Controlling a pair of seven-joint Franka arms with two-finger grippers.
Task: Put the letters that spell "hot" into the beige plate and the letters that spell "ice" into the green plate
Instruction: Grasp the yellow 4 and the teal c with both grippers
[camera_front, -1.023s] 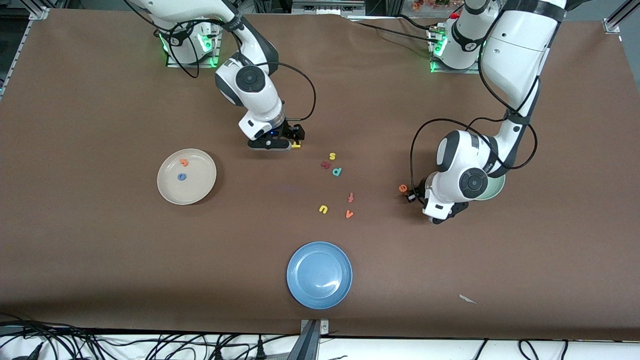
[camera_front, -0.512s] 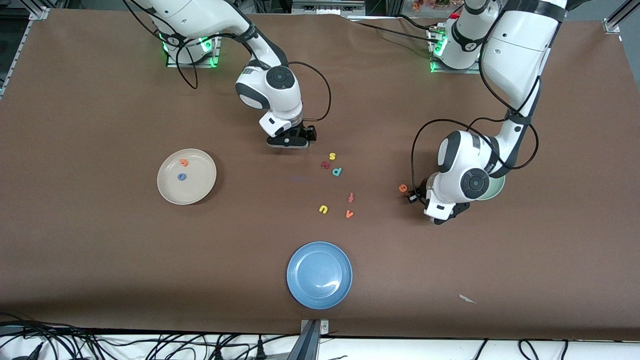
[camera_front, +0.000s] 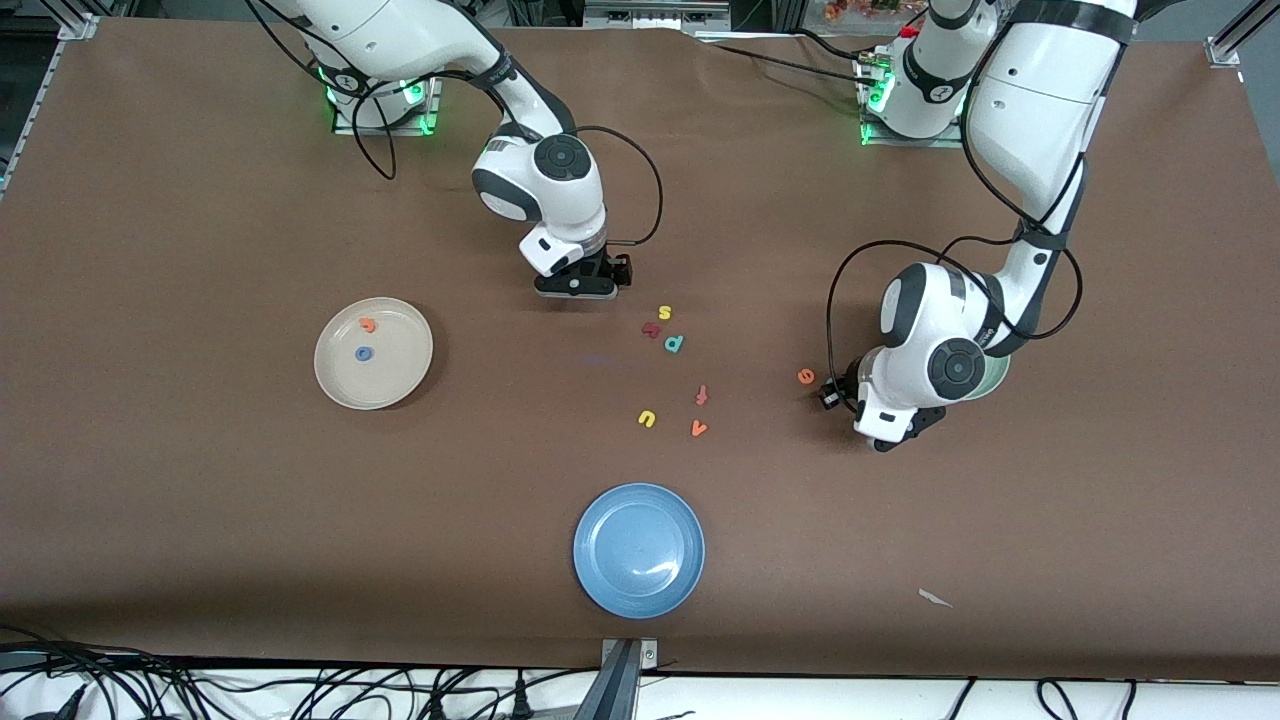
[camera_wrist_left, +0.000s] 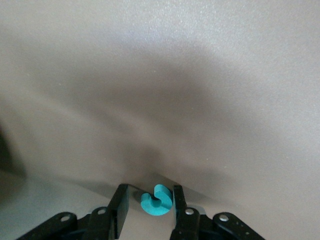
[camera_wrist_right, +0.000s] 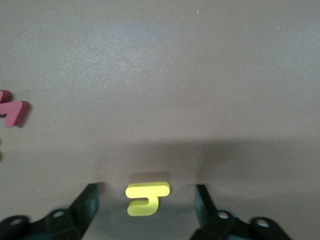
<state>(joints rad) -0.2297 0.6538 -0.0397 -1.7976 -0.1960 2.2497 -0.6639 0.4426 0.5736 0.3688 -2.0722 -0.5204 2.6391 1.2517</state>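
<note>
Right gripper (camera_wrist_right: 145, 200) apart astride small yellow foam h (camera_wrist_right: 146, 198), needed centring before pinching; left gripper (camera_wrist_left: 148, 206) part open around teal foam c (camera_wrist_left: 155, 200).

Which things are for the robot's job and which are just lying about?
Job: round beige plate holding orange foam t and blue foam o; yellow foam h under right gripper; teal foam c between left gripper's fingers; orange foam e; dark red foam i; pale green plate.
Spare: yellow foam s, teal foam p, red foam f, yellow foam u, orange foam v, round blue plate.
</note>
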